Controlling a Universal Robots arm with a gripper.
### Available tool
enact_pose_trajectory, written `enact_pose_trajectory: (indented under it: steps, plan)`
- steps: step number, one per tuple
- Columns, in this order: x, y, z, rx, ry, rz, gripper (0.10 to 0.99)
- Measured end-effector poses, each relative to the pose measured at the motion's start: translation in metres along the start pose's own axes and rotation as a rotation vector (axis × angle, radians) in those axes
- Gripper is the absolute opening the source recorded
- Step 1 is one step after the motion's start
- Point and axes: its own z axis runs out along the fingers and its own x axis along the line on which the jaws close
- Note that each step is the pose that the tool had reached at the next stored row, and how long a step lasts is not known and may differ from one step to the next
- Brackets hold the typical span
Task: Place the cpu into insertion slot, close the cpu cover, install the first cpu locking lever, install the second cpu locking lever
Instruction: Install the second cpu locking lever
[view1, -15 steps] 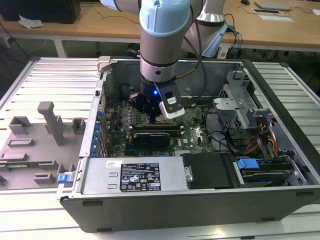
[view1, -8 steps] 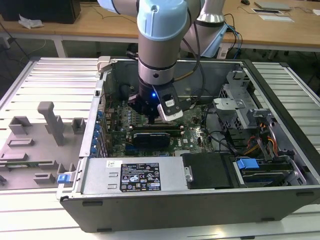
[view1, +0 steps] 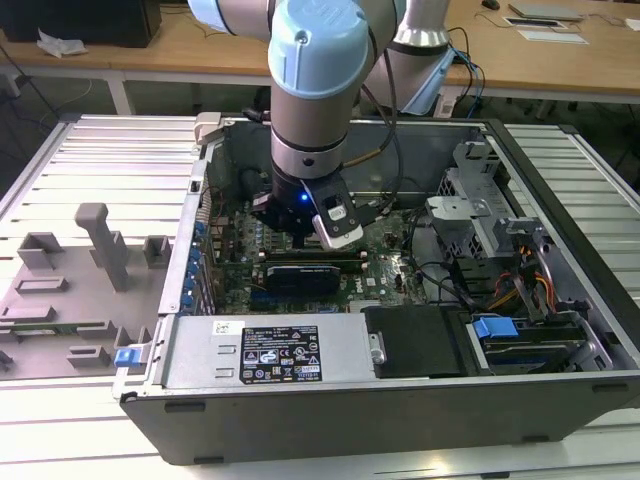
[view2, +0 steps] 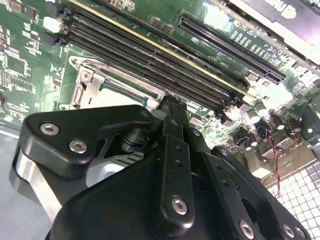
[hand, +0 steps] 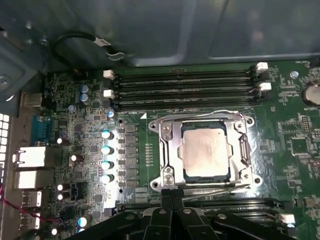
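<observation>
Inside the open PC case (view1: 330, 400), on the green board (hand: 75, 100), the cpu (hand: 205, 151) sits in the insertion slot (hand: 204, 187), silver top up, approx square to the rim. The cpu cover (hand: 169, 150) looks shut down over it, frame around the chip w/ the chip showing thru the window. A thin locking lever (hand: 220, 188) runs along the socket edge nearest the gripper (hand: 172, 196); whether it's hooked, can't tell.

Fingers: pressed together, tips meeting w/ nothing between them, right at that socket edge by the lever, in both wrist views. In the exterior view the arm (view1: 310, 90) hangs over the board mid-case.

Risks (judgement): tips may slip off the thin springy lever, since the contact is narrow; lever could snap back or miss its hook. A skid sideways could hit the memory slots (hand: 185, 85) next to the socket. Too much downward force could flex the board.
</observation>
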Motion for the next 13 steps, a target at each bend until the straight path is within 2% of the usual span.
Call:
enact_pose_trajectory:
  steps: [5,10,13]
  plan:
    - [0.0009,-0.0021,0.0046,-0.006,0.0038,-0.017,0.106]
    - [0.0042,-0.0048,0.0077,-0.018,0.0064,-0.027,0.106]
    - [0.0050,-0.0087,0.0075,-0.030,0.0073,-0.030,0.106]
